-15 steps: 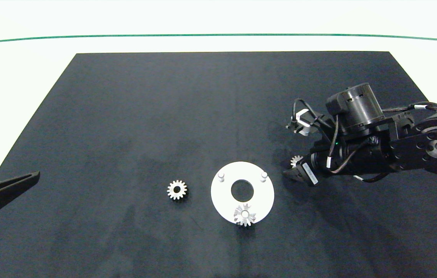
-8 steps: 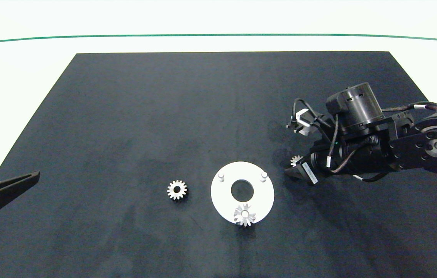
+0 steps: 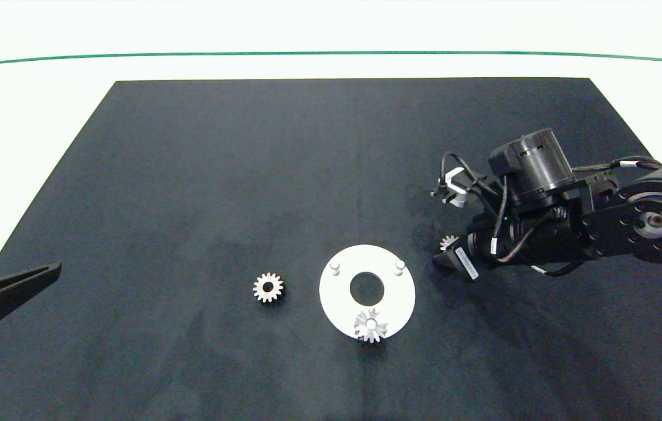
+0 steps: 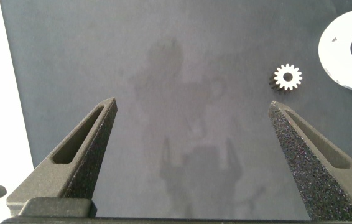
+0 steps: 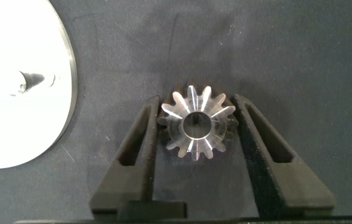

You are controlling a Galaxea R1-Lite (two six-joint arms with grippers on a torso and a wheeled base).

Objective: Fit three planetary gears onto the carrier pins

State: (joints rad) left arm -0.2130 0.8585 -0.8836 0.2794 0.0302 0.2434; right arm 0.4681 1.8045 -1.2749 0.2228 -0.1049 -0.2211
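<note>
The white disc (image 3: 340,298) lies on the black mat with its carrier pins in a triangle. Two pins (image 3: 334,268) (image 3: 400,266) are bare, and one planetary gear (image 3: 371,325) sits on the pin nearest the front. A second gear (image 3: 268,287) lies flat on the mat left of the disc. Just right of the disc, my right gripper (image 3: 443,255) is shut on the third gear (image 3: 448,242). In the right wrist view this gear (image 5: 198,123) is held by its teeth between both fingers (image 5: 140,146), with a bare pin (image 5: 23,81) beside it. My left gripper (image 4: 193,104) stands open at the mat's left edge, holding nothing.
The black mat (image 3: 249,175) covers most of the white table. A green line (image 3: 331,54) runs along the far side. The right arm's dark wrist and cables (image 3: 535,199) stand over the mat's right part.
The right arm's wrist has shifted slightly toward the front and left. The gear at its fingertips has barely moved. The left gripper has stayed about where it was.
</note>
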